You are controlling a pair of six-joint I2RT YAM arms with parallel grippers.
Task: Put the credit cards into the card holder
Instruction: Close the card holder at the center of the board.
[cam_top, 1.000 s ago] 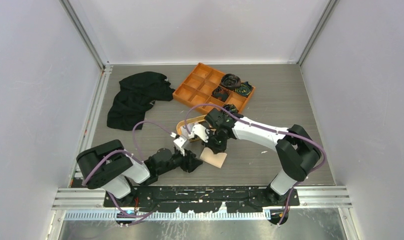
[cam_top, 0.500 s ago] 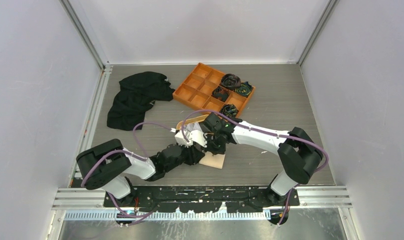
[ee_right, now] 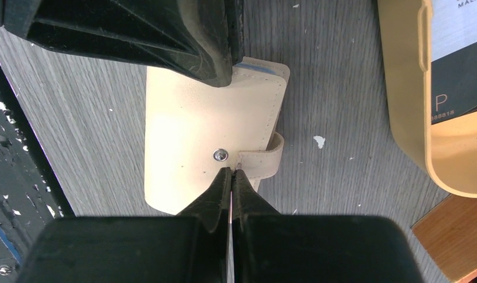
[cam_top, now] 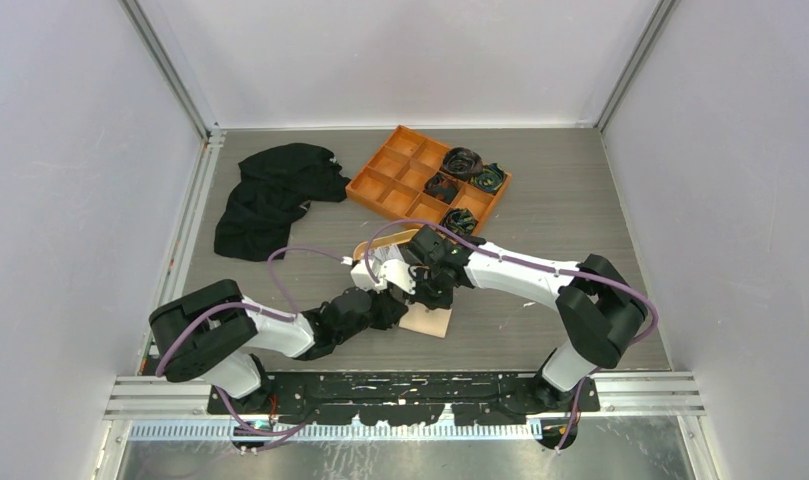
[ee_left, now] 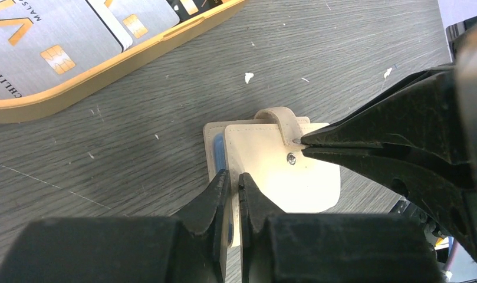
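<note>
The beige card holder (cam_top: 432,321) lies closed on the table with its snap tab (ee_right: 262,164) folded over. A light blue card (ee_left: 219,150) peeks out at its edge. My left gripper (ee_left: 234,175) is shut on the near edge of the card holder's (ee_left: 271,168) top flap. The right gripper (ee_right: 231,171) is shut on the end of the snap tab, its tips resting on the card holder (ee_right: 194,124) beside the snap stud. More credit cards (ee_left: 44,41) lie in the oval orange dish (ee_left: 106,73), white ones and a black one (ee_right: 460,76).
The oval dish (cam_top: 380,244) sits just behind both grippers. An orange divided tray (cam_top: 400,170) with dark coiled items stands at the back centre. A black cloth (cam_top: 275,195) lies at the back left.
My left gripper has moved forward to the card holder and its jaws have come together on the flap edge. The right gripper has not moved, staying shut.
</note>
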